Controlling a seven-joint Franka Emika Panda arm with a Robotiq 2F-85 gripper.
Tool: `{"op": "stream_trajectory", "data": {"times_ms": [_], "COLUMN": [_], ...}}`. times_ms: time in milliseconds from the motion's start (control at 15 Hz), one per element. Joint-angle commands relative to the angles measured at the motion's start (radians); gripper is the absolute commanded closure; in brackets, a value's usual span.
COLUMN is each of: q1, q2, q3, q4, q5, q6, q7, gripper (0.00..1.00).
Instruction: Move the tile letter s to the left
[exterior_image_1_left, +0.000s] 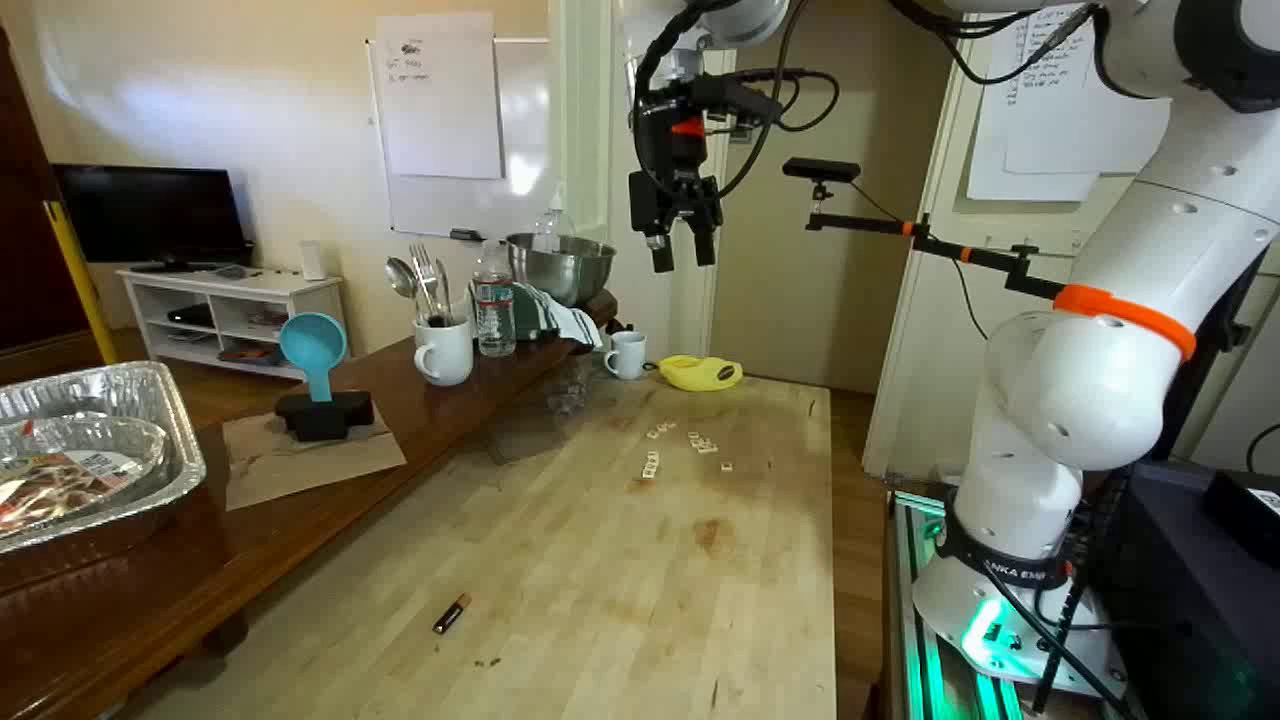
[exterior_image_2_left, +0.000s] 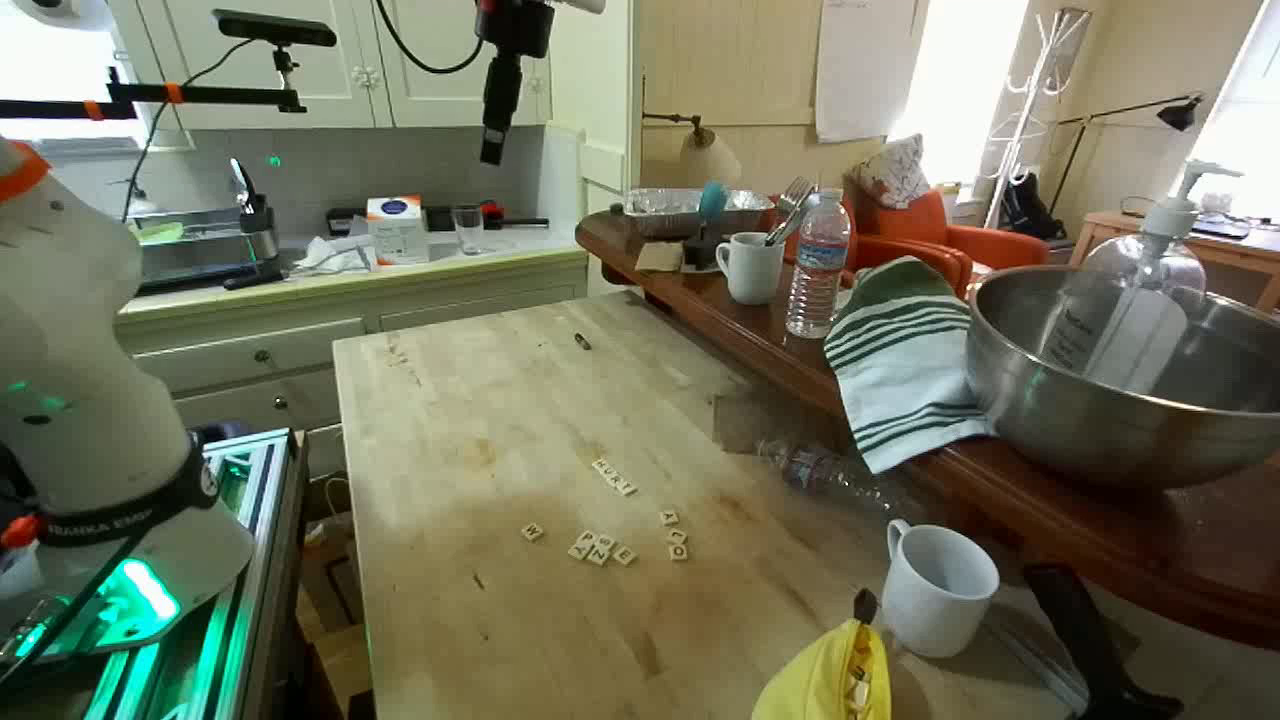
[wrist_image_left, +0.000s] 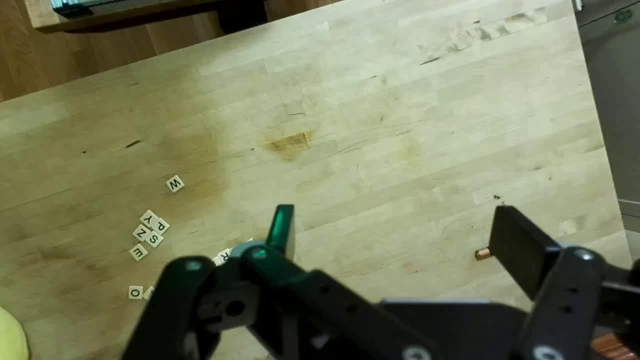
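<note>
My blocky black gripper (wrist_image_left: 395, 230) is standing wide as I am hovering above a pale, grainy, stained wooden table (wrist_image_left: 375, 150). On it, the small square cream S tile (wrist_image_left: 154, 239) is lying flat, black letter up, against the matching P tile (wrist_image_left: 160, 226) and Z tile (wrist_image_left: 141, 232). Beyond, a white handled mug (exterior_image_1_left: 446, 355) is holding metal cutlery (exterior_image_1_left: 423, 268), and a round steel bowl (exterior_image_2_left: 1080, 440) is holding a clear pump bottle (exterior_image_2_left: 1130, 320).

In an exterior view the gaze runs along the worktop (exterior_image_1_left: 600, 560) towards a door (exterior_image_1_left: 785, 300); in an exterior view, roughly opposite, towards cabinets (exterior_image_2_left: 340, 85), close to a yellow pouch (exterior_image_2_left: 815, 680). The wrist view looks down past the jaws. All share the letter tiles (exterior_image_2_left: 597, 552).
</note>
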Motion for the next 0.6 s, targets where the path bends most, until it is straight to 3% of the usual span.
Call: {"op": "stream_trajectory", "data": {"times_ms": [0,533], "q1": [-0.004,-0.034], "q2": [0.001,-0.002], "q3": [0.003,-0.016], "q4": [0.002,-0.052], "q5": [0.001,-0.034], "q6": [-0.002,0.035], "q7": [-0.001,0.014], "gripper": [0.00,0.00]}}
